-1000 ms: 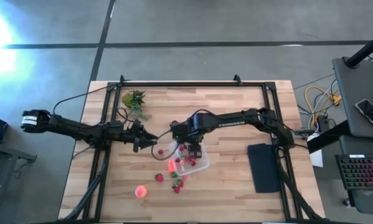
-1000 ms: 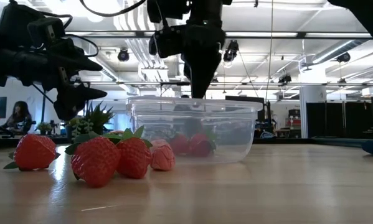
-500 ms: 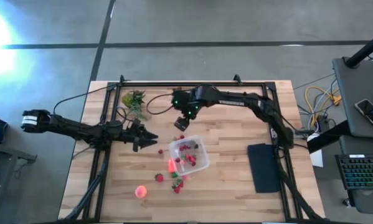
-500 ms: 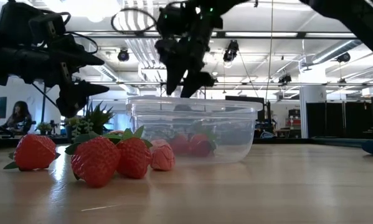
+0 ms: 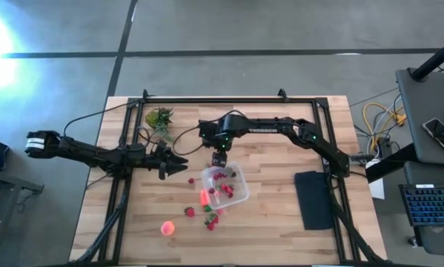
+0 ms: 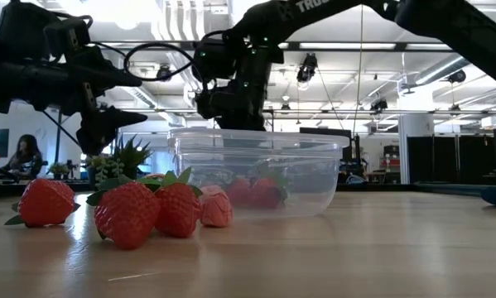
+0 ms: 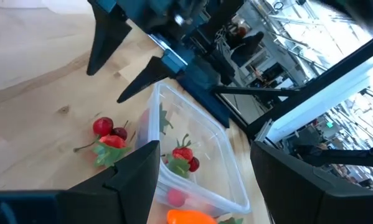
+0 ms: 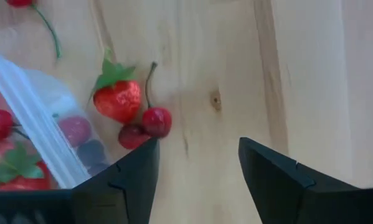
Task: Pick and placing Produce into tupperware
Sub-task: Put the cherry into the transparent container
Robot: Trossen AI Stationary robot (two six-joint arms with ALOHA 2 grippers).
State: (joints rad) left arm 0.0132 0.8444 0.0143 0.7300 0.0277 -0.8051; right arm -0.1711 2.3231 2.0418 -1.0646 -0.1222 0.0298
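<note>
Swinging back from behind the tub (image 5: pixel 225 183), the right gripper (image 5: pixel 219 158) hovers empty, fingers apart, probably over the berry (image 8: pixel 117 99); descend centred, then close.

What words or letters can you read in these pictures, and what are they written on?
"TROSSEN": white letters along the right arm in the high view, small and only just readable.
"TRO": the start of the same white lettering on that arm in the low view; the rest runs out of the picture.
Nothing else can be read: the tupperware has no label.
</note>
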